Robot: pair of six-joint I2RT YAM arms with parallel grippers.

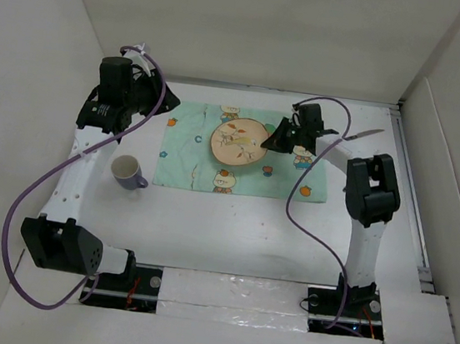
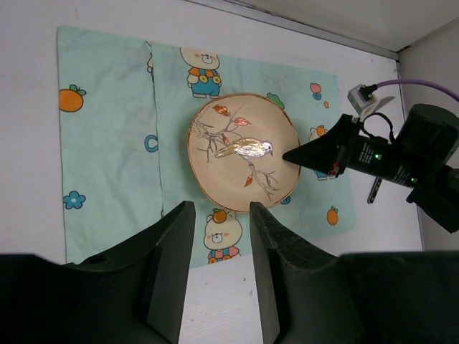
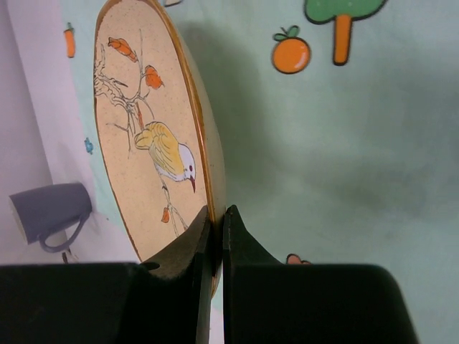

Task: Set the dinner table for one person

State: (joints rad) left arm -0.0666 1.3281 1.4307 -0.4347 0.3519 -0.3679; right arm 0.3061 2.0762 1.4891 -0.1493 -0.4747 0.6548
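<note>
A round tan plate (image 1: 239, 142) with a bird painted on it lies over the middle of the mint-green cartoon mat (image 1: 186, 154) on the white dinner table (image 1: 231, 231). My right gripper (image 1: 271, 142) is shut on the plate's right rim; the right wrist view shows the rim pinched between the fingers (image 3: 217, 209). The plate (image 2: 244, 150) and the right gripper (image 2: 290, 154) also show in the left wrist view. My left gripper (image 1: 153, 97) is open and empty (image 2: 221, 208), hovering above the mat's left side.
A grey-blue mug (image 1: 128, 171) stands upright on the table left of the mat, also seen in the right wrist view (image 3: 50, 211). A knife (image 1: 367, 134) lies at the back right, past the mat. White walls enclose the table.
</note>
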